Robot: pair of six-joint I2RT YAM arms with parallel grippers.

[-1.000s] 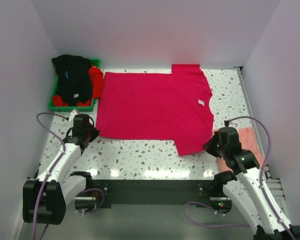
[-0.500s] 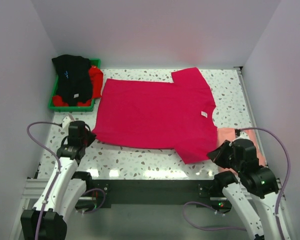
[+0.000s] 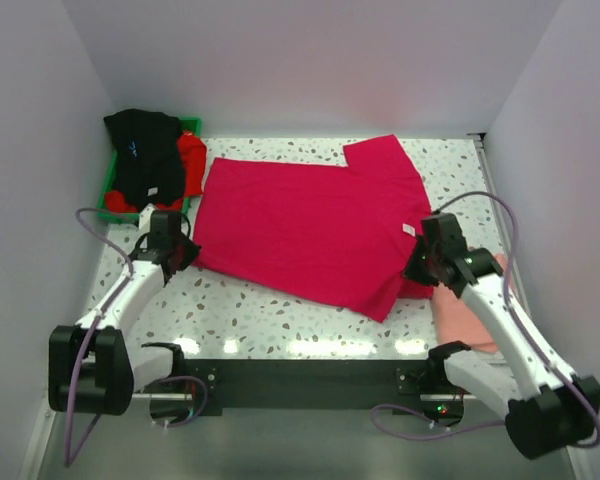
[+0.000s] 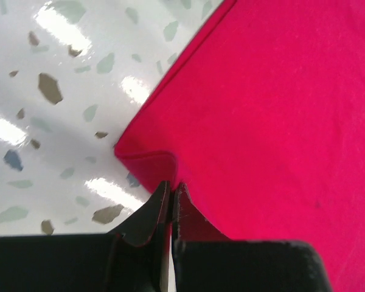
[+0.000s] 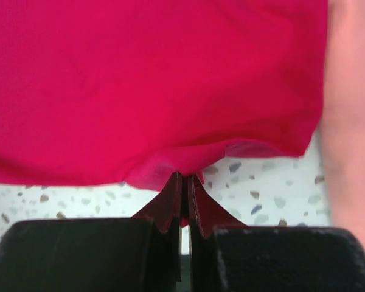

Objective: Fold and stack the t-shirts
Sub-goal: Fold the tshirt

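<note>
Crimson-pink t-shirt (image 3: 310,225): spread across the tabletop (image 3: 250,312), white neck label toward the right.
Left tool (image 4: 170,190): pinched together on the shirt's near-left hem corner.
Right tool (image 5: 185,180): clamped on the near-right edge, with fabric bunched at its tips.
Other shirts: salmon-pink t-shirt (image 3: 472,305) under the right arm; black t-shirt (image 3: 145,155) and bright red t-shirt (image 3: 192,162) heaped on the green tray (image 3: 140,214).
Risk: both pinches look thin — an uneven pull could slip a corner free or skew the fold, and the right edge may drag the salmon-pink t-shirt.
</note>
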